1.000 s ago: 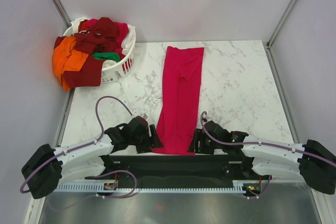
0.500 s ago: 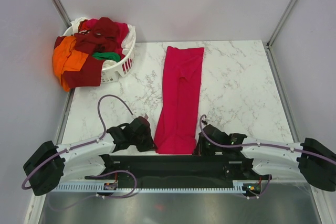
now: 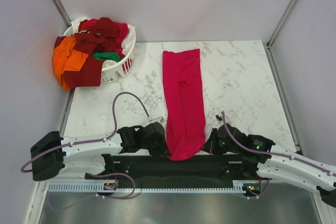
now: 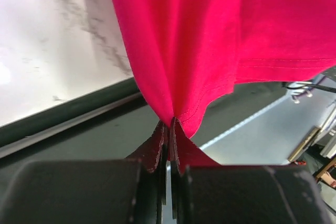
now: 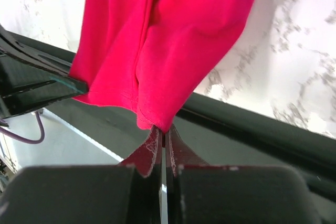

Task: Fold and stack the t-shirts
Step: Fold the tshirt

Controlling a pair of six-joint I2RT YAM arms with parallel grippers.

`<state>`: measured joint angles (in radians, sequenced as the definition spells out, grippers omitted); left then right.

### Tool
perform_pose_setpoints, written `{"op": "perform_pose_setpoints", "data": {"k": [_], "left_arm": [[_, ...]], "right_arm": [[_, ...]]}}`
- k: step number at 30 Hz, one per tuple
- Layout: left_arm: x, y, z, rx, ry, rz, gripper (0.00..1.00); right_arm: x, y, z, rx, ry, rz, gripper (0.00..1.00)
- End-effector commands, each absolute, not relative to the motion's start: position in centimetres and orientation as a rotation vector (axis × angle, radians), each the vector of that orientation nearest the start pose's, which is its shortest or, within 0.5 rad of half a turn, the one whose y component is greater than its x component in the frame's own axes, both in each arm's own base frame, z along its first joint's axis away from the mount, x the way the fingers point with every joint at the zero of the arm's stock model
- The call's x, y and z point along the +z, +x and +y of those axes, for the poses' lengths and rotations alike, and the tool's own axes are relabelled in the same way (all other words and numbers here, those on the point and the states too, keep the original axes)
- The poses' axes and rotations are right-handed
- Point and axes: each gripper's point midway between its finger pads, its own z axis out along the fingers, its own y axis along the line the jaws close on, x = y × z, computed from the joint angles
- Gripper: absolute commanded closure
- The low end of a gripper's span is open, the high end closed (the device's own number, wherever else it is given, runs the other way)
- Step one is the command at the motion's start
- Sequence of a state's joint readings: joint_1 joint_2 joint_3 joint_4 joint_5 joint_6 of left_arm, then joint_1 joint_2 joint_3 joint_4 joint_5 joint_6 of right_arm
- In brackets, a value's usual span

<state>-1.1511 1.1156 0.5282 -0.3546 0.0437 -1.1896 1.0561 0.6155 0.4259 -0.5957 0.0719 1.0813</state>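
Note:
A bright crimson-pink t-shirt (image 3: 183,98), folded into a long strip, lies down the middle of the marble table (image 3: 241,87). Its near end is pinched up at both corners over the table's front edge. My left gripper (image 3: 164,144) is shut on the near left corner of the hem, which rises as a pink fold (image 4: 199,40) out of the closed jaws (image 4: 169,125). My right gripper (image 3: 208,144) is shut on the near right corner (image 5: 173,40), the cloth gathered at its tips (image 5: 164,130). More t-shirts, maroon (image 3: 100,35), orange (image 3: 65,59) and green (image 3: 106,56), are heaped at the back left.
A white slotted laundry basket (image 3: 122,67) at the table's back left corner holds the heap, with orange and maroon cloth hanging over its left side. Grey walls close in the table on three sides. A dark rail (image 3: 173,163) runs along the front edge.
Both grippers went from open to shut on the near hem corners. The arms moved rightward, the near end is gathered narrower, and the strip's far end shifted left.

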Motion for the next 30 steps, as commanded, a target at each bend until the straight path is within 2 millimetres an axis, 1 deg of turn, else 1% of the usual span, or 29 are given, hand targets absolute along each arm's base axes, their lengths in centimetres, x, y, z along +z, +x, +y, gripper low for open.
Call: {"op": "perform_pose_setpoints", "data": {"k": [1, 2, 3, 4, 5, 6, 7, 8, 9, 10, 11, 12, 13, 14, 15, 16, 17, 19, 20, 21, 22, 23, 24, 25, 26, 27, 28, 29, 30], "left_arm": [[7.8, 7.5, -29.1, -0.925, -0.119, 2.769, 0.98], [8.5, 7.7, -29.3, -0.941, -0.120, 2.755, 0.98], [8.7, 7.6, -28.9, -0.922, -0.111, 2.763, 0.98], [9.0, 8.1, -28.7, -0.894, -0.116, 2.738, 0.98], [10.4, 8.5, -29.0, -0.911, -0.109, 2.708, 0.98], [10.4, 8.9, -28.2, -0.842, -0.108, 2.707, 0.98], [12.2, 9.5, -28.6, -0.849, -0.074, 2.667, 0.98], [12.7, 9.9, -28.4, -0.816, -0.068, 2.659, 0.98], [12.6, 10.6, -27.4, -0.719, -0.048, 2.659, 0.98], [14.3, 11.3, -27.8, -0.722, -0.041, 2.628, 0.98], [14.6, 11.9, -27.6, -0.682, -0.036, 2.624, 0.98], [14.6, 13.1, -27.1, -0.625, -0.033, 2.617, 0.98], [15.6, 13.8, -27.2, -0.626, -0.031, 2.604, 0.98], [16.0, 14.4, -27.2, -0.625, -0.027, 2.596, 0.98], [16.3, 15.7, -26.8, -0.613, -0.023, 2.587, 0.98], [17.0, 16.7, -27.2, -0.615, -0.018, 2.576, 0.98], [17.3, 17.5, -27.1, -0.608, -0.014, 2.572, 0.98], [17.8, 19.9, -27.1, -0.597, -0.016, 2.568, 0.98], [18.0, 20.7, -27.1, -0.590, -0.015, 2.564, 0.98], [18.1, 21.8, -26.9, -0.578, -0.001, 2.562, 0.98], [19.2, 22.7, -27.4, -0.599, 0.006, 2.539, 0.98], [18.5, 23.7, -27.7, -0.571, 0.010, 2.560, 0.98], [18.5, 24.8, -27.5, -0.559, 0.022, 2.559, 0.98], [19.3, 25.9, -28.0, -0.573, 0.023, 2.542, 0.98], [18.3, 26.9, -28.2, -0.548, 0.024, 2.567, 0.98], [18.1, 27.9, -28.1, -0.542, 0.031, 2.574, 0.98], [18.8, 28.9, -28.6, -0.564, 0.033, 2.560, 0.98], [18.6, 29.5, -28.8, -0.565, 0.034, 2.566, 0.98], [17.3, 30.6, -28.8, -0.534, 0.038, 2.593, 0.98]], "right_arm": [[10.4, 8.2, 18.8, 0.848, 0.097, 2.576, 1.00], [10.9, 8.4, 18.5, 0.838, 0.103, 2.561, 1.00], [12.3, 9.0, 18.0, 0.815, 0.128, 2.521, 1.00], [13.0, 9.4, 17.7, 0.802, 0.133, 2.502, 1.00], [13.4, 9.6, 17.4, 0.773, 0.131, 2.497, 1.00], [14.8, 10.2, 17.4, 0.775, 0.138, 2.460, 1.00], [14.9, 10.9, 17.2, 0.711, 0.118, 2.449, 1.00], [14.9, 11.4, 17.2, 0.674, 0.109, 2.440, 1.00], [14.9, 12.0, 17.2, 0.611, 0.073, 2.443, 1.00], [14.9, 12.5, 17.2, 0.569, 0.063, 2.440, 1.00], [15.0, 13.2, 17.0, 0.519, 0.059, 2.421, 1.00], [15.6, 14.0, 17.5, 0.483, 0.047, 2.413, 1.00], [16.0, 14.6, 17.4, 0.445, 0.015, 2.397, 1.00], [16.6, 15.6, 17.1, 0.405, 0.022, 2.371, 1.00], [17.6, 16.5, 17.5, 0.380, 0.020, 2.357, 1.00], [18.0, 17.3, 17.4, 0.353, 0.012, 2.348, 1.00], [19.1, 18.8, 16.9, 0.323, 0.013, 2.327, 1.00], [18.8, 20.6, 16.6, 0.276, 0.001, 2.347, 1.00], [19.1, 22.5, 15.8, 0.263, 0.020, 2.328, 1.00], [18.8, 23.2, 16.2, 0.283, 0.008, 2.354, 1.00], [18.7, 24.0, 16.0, 0.284, 0.013, 2.360, 1.00], [18.8, 25.5, 15.3, 0.275, 0.048, 2.349, 1.00], [18.5, 26.4, 15.4, 0.257, 0.029, 2.364, 1.00], [18.4, 27.1, 15.5, 0.260, 0.019, 2.372, 1.00], [18.5, 28.1, 15.3, 0.254, 0.034, 2.364, 1.00], [18.4, 29.1, 15.6, 0.245, 0.018, 2.373, 1.00], [18.4, 29.7, 15.8, 0.249, 0.017, 2.377, 1.00], [18.4, 30.6, 15.7, 0.248, 0.027, 2.374, 1.00], [18.2, 31.6, 15.9, 0.239, 0.028, 2.383, 1.00]]}}
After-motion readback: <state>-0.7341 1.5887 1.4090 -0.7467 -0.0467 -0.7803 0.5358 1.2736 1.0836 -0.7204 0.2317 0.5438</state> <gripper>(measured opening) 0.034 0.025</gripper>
